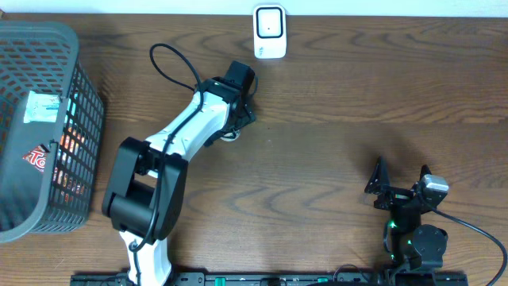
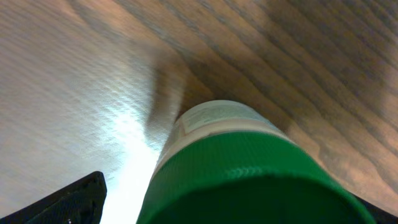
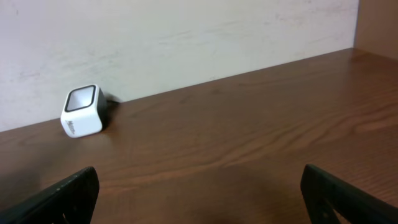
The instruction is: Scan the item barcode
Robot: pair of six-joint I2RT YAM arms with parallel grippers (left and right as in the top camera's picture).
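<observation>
near the middle of the wooden table (image 1: 333, 95), a little toward its far edge, the left gripper (image 1: 238, 119) hangs over a bottle (image 2: 217, 124) with a green ribbed cap (image 2: 249, 174). in the left wrist view the cap fills the lower frame. one dark finger (image 2: 74, 202) stands apart from it, with a strip of lit wood between, so the jaws are spread around the bottle rather than pinching it. whether the other finger touches cannot be told. from overhead the arm hides nearly all of the bottle.

the far edge of the table meets a pale wall, and the white scanner (image 1: 269, 32) sits just in front of that edge, beyond the left gripper and apart from it. a dark mesh basket (image 1: 83, 103) takes the left edge. bare wood runs between the left arm and the right gripper (image 1: 402, 170), which rests near the front right with its fingers spread wide and nothing between them. in its wrist view the fingers show at both lower corners, and open wood runs from them to the scanner and the wall.

the bottle's label is pale with faint green print, too blurred to read. the scanner has a dark window and a small mark on its side that cannot be read. in the basket lie a white tag (image 1: 41, 106) with teal print and a red package (image 1: 33, 159) with partial white lettering, not legible.
</observation>
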